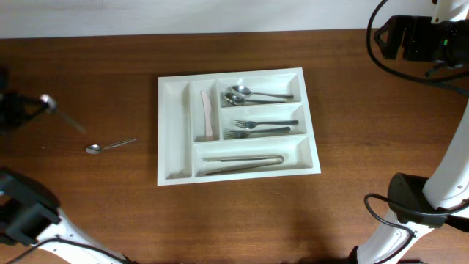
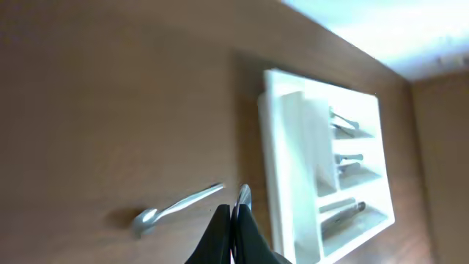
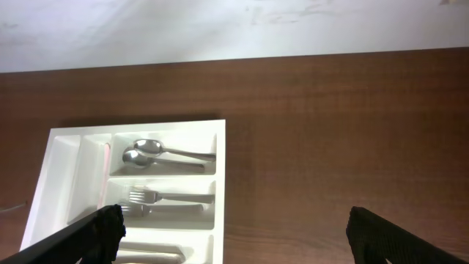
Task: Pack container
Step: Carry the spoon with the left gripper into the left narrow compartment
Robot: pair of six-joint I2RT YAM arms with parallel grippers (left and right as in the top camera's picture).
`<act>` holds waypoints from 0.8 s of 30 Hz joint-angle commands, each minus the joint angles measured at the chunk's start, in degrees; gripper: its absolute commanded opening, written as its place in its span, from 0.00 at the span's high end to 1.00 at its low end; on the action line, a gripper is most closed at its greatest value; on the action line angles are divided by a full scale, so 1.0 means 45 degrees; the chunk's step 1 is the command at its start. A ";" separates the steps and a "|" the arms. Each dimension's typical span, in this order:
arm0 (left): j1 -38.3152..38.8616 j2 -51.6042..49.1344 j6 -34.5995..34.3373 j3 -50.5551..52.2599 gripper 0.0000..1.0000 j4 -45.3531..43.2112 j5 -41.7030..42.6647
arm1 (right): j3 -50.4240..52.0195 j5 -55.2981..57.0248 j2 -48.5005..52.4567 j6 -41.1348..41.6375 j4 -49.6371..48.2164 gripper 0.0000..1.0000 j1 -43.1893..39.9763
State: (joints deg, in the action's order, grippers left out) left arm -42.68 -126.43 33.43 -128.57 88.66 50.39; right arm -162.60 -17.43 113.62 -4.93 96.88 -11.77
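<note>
Left fingers (image 2: 220, 229), closed on a slim utensil (image 2: 242, 195) near the desk's (image 1: 88, 205) left edge, are nearer the container (image 1: 176, 139) mid-desk, rightward; right fingers (image 3: 95, 231) gape.

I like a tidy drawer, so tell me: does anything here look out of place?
One spoon lies loose on the table, left of the white tray, while other spoons and forks sit sorted in its compartments. The left gripper seems to pinch one more silvery utensil. Nothing looks spilled or damaged.
</note>
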 commanded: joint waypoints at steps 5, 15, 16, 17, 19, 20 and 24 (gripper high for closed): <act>0.4065 0.0578 0.3157 -0.0165 0.98 0.0034 0.0107 | -0.0141 0.0019 0.0058 -0.0029 -0.0039 0.01 -0.0049; 0.8330 -0.0486 0.4464 -0.0160 0.98 -0.2861 -0.5202 | -0.0141 0.0019 0.0058 -0.0029 -0.0039 0.01 -0.0049; 0.8587 -0.0636 0.4551 -0.0160 0.98 -0.3070 -0.5323 | -0.0141 0.0019 0.0058 -0.0029 -0.0039 0.01 -0.0049; 0.8830 -0.0831 0.4541 -0.0160 0.98 -0.3269 -0.5455 | -0.0141 0.0019 0.0058 -0.0029 -0.0039 0.01 -0.0049; 0.9165 -0.1258 0.4420 -0.0160 0.98 -0.3487 -0.5503 | -0.0141 0.0019 0.0058 -0.0029 -0.0039 0.01 -0.0049; 0.9282 -0.1515 0.4109 -0.0160 0.98 -0.3589 -0.5503 | -0.0141 0.0019 0.0058 -0.0029 -0.0039 0.01 -0.0049; 0.9389 -0.2511 0.2773 -0.0160 0.98 -0.3657 -0.5503 | -0.0141 0.0019 0.0058 -0.0029 -0.0039 0.01 -0.0049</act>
State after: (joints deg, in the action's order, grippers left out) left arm -0.03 -133.95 50.13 -129.38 72.36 27.40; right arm -162.60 -17.43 113.62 -4.91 96.88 -11.77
